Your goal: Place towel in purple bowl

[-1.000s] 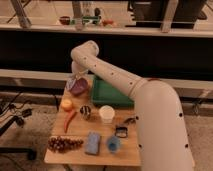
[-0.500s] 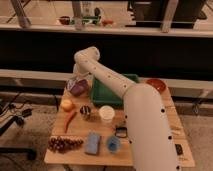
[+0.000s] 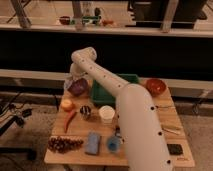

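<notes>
The purple bowl (image 3: 78,87) stands at the table's far left, beside the green tray. My gripper (image 3: 75,76) hangs just above the bowl's far left rim, at the end of the white arm that bends down from its elbow (image 3: 83,55). It is shut on the towel (image 3: 68,82), a pale grey-blue cloth that bunches below the gripper against the bowl's left side. The wrist hides most of the fingers and the top of the cloth.
A green tray (image 3: 112,92) and an orange-red bowl (image 3: 155,86) sit at the back. Nearer are an orange fruit (image 3: 66,104), red chili (image 3: 70,120), dark can (image 3: 85,111), white cup (image 3: 106,113), grapes (image 3: 64,144), blue pad (image 3: 92,142) and blue cup (image 3: 113,145).
The arm has shifted, and the orange-red bowl it covered now shows. The gripper stays over the purple bowl with the cloth, slightly lower.
</notes>
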Controlling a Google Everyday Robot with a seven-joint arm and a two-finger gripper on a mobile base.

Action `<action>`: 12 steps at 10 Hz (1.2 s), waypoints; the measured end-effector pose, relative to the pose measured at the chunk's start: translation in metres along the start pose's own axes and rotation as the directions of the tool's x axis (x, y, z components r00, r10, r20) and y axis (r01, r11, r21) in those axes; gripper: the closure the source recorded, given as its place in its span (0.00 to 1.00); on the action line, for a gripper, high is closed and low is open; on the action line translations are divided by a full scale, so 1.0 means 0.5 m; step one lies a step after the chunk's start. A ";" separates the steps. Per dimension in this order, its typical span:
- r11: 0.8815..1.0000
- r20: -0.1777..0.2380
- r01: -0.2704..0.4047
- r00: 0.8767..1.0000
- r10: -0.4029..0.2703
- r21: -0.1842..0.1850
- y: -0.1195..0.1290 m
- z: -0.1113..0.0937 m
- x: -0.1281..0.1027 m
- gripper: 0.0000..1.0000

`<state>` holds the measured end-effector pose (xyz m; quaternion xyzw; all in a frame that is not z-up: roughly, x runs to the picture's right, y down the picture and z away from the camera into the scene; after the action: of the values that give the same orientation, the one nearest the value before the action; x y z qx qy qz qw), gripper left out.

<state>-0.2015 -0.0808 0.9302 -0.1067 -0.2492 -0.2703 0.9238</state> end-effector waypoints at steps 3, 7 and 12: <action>1.000 -0.034 -0.003 0.999 0.003 -0.008 0.016 -0.005 0.051 1.00; 1.000 -0.047 -0.006 0.999 0.006 -0.011 0.026 -0.015 0.075 0.96; 1.000 -0.047 -0.008 0.999 0.007 -0.011 0.027 -0.016 0.077 0.44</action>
<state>-0.1627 -0.0893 0.9426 -0.1063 -0.2255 -0.2708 0.9298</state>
